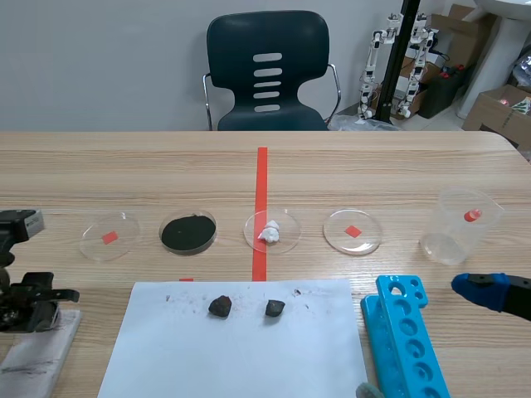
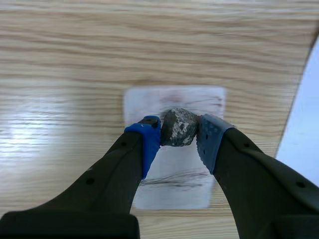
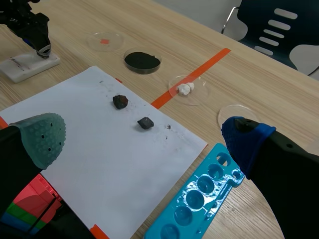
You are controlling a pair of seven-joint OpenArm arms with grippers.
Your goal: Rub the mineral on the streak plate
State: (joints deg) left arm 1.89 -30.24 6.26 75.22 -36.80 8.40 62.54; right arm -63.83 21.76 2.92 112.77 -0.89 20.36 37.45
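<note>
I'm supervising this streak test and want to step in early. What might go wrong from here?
1. The left gripper pinches the mineral only with its fingers' tips; pressing down might twist it loose.
2. Nothing visibly holds the streak plate on the table, so rubbing may shove it sideways instead of leaving a streak.

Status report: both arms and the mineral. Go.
Left gripper shut on mineral, over streak plate. Grey streaks on it. Right gripper open, near blue rack. Nothing in the way.
</note>
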